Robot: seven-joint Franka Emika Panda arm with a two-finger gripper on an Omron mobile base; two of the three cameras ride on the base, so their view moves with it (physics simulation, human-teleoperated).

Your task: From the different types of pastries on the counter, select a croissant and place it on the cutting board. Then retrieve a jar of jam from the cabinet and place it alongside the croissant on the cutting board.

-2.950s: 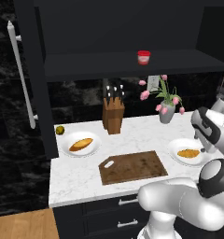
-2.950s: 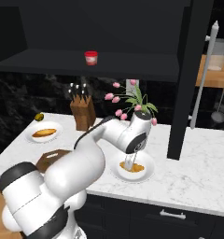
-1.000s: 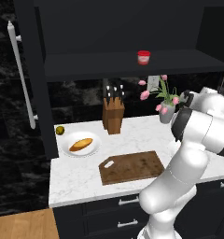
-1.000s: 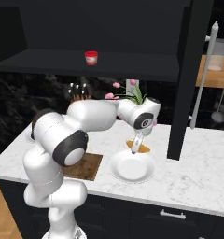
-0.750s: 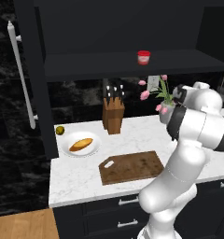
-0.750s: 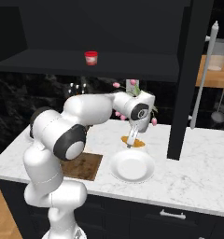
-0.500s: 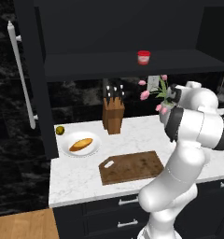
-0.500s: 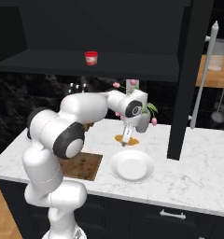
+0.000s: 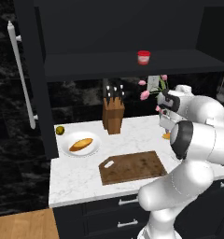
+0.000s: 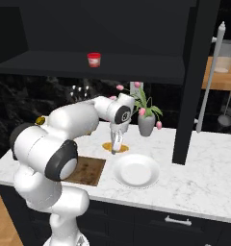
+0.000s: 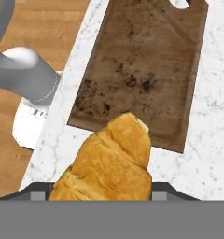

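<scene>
One croissant (image 11: 109, 163) clamped in the gripper (image 10: 115, 148); keep it level, swing over the cutting board (image 11: 142, 70), lower gently.

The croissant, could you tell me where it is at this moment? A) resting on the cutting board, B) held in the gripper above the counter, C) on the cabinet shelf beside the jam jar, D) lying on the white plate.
B: the croissant sits in the gripper above the counter, off the bare white plate and short of the cutting board.
</scene>
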